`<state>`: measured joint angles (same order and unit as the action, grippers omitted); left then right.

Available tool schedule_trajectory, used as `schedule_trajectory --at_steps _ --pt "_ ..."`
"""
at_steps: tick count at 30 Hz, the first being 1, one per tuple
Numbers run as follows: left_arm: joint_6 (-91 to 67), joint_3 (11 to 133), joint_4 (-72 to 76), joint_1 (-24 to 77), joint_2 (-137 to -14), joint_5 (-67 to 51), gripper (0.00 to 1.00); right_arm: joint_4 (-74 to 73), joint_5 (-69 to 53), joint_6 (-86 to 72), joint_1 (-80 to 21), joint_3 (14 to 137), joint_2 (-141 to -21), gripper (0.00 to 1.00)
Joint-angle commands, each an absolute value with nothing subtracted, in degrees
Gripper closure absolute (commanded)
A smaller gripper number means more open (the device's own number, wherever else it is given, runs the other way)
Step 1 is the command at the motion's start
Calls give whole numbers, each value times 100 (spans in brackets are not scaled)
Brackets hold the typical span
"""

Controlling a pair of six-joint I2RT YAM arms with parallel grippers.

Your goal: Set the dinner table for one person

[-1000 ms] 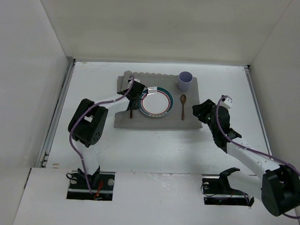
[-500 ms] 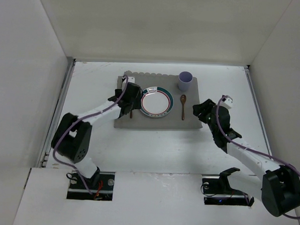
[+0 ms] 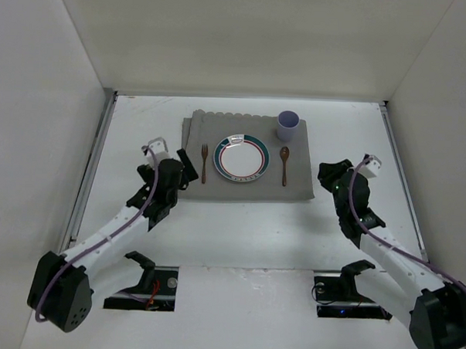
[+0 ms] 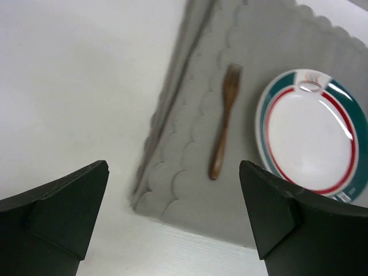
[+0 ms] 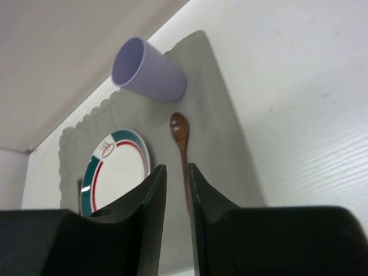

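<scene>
Grey placemat [image 3: 294, 189] lies on the white surface [image 3: 238, 229], which fills the walled bay, with the plate [image 3: 241, 156] at the mat's middle. The fork [image 3: 204, 163] is just left of the plate, the spoon [image 3: 284, 164] just right, and the cup [image 3: 288, 126] beyond it to the right. Both utensils lie lengthwise near-to-far, parallel to each other. The left pincer [image 4: 173, 167], fingers wide apart and empty, sits near-left of the plate. The fork is ahead of it and slightly right, so this arm is nearer it. The right pincer [image 5: 175, 168], fingers nearly together and holding nothing, faces the spoon. Half a second ago the left pincer was over the fork; now it is clear of the mat. The setting looks complete.
</scene>
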<state>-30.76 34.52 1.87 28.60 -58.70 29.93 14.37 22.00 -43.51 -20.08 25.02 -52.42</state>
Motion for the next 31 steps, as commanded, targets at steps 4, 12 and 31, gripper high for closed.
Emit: schedule_trajectory --at_steps 4,12,31 --pt "-4542 2199 150 2159 -4625 3551 0 1714 2891 -4535 -1561 2215 -5080 59" --pt "-4948 2003 -904 1200 -4122 2962 0 1986 3190 -4369 -1375 2119 -5142 45" --pt "-5739 2232 -308 1471 -5466 2848 0 2250 3902 -3806 -2298 2241 -5476 43"
